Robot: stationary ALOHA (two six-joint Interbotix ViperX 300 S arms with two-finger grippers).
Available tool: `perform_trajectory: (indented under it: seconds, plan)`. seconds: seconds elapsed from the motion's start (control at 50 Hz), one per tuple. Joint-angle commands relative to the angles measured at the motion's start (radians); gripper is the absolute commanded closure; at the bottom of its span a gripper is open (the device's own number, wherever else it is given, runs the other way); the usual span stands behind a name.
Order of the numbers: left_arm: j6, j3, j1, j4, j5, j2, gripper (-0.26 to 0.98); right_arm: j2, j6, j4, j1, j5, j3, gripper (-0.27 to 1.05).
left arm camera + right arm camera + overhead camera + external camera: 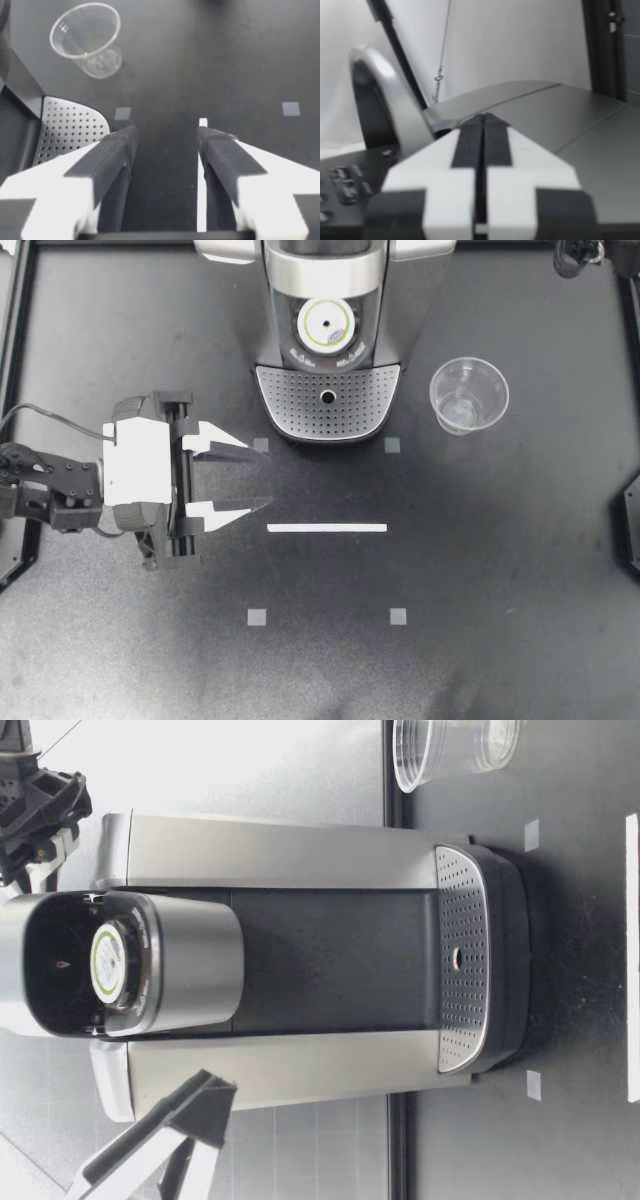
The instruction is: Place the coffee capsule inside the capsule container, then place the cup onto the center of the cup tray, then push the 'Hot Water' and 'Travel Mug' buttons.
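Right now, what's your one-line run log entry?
coffee capsule: in capsule container | plastic cup: beside cup tray | left gripper: open, empty | right gripper: shut

Top view: the coffee machine point(327, 300) runs past the far edge, its back unseen. Low view: the cup point(455, 750) is cut by the frame, only part showing. Right wrist view: what seem to be buttons point(342, 182) are too blurred to read.
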Motion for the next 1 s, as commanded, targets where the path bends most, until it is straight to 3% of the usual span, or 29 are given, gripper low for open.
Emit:
perform_trajectory:
  seconds: [0.0,0.7,0.98]
  plan:
    - [0.000,-0.012,0.000,0.003,-0.002,-0.018,0.29,-0.043,-0.002,-0.003,0.035,-0.005,-0.005,0.71]
    - [-0.003,-0.018,0.000,0.003,-0.009,-0.015,0.29,-0.140,0.017,-0.002,0.196,-0.018,0.193,0.71]
    - [-0.002,-0.020,0.000,0.003,-0.009,-0.011,0.29,-0.245,0.021,0.008,0.212,-0.023,0.256,0.71]
